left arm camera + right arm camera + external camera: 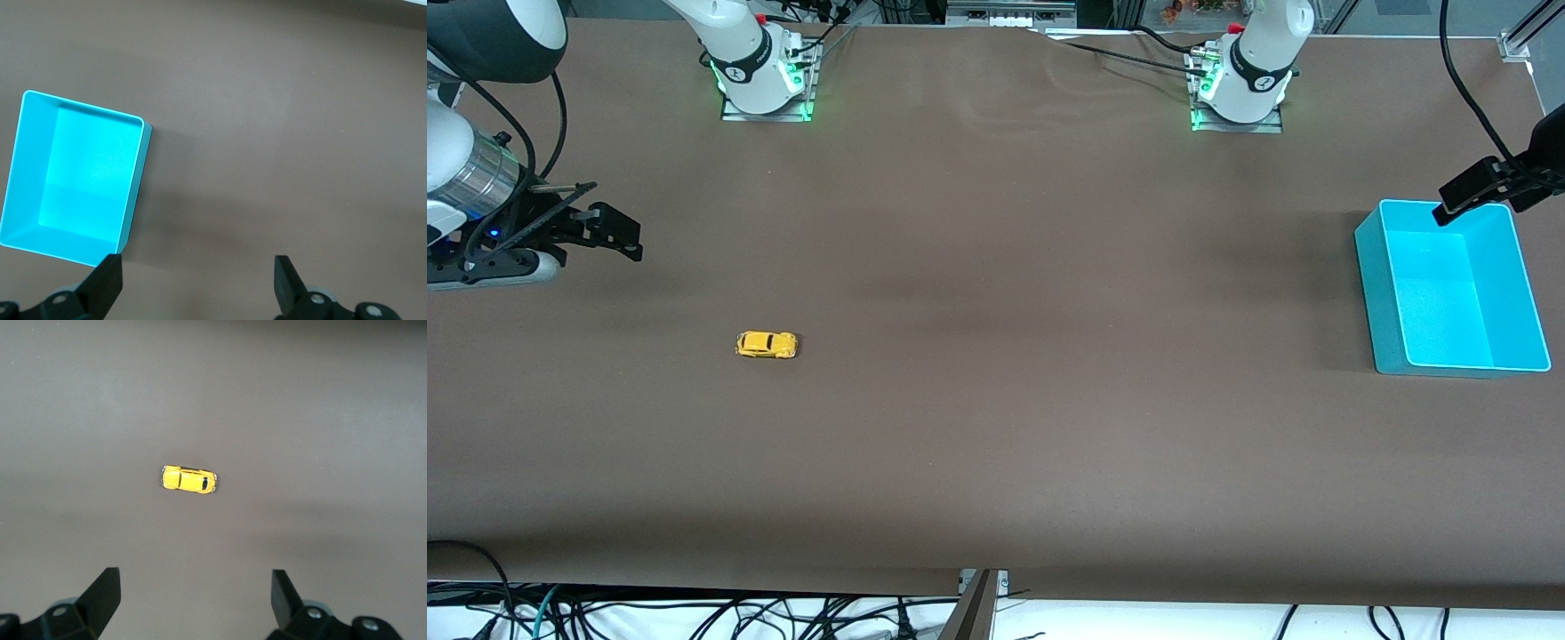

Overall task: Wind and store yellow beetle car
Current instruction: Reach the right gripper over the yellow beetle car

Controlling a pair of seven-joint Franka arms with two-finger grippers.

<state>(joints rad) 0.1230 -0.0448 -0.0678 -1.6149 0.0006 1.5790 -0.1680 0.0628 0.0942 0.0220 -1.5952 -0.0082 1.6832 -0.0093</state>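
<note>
The yellow beetle car (766,345) stands on its wheels on the brown table toward the right arm's end. It also shows in the right wrist view (189,480). My right gripper (630,238) hangs open and empty above the table near that end, apart from the car; in its own view (195,590) the jaws stand wide with bare table between them. The teal bin (1449,293) stands empty at the left arm's end and shows in the left wrist view (87,180). My left gripper (1449,206) hangs open and empty over the bin's edge; its own view (197,277) shows bare table between the jaws.
The brown table mat (996,400) runs between the car and the bin. Both arm bases (765,80) stand at the edge farthest from the front camera. Cables (694,613) hang below the table's nearest edge.
</note>
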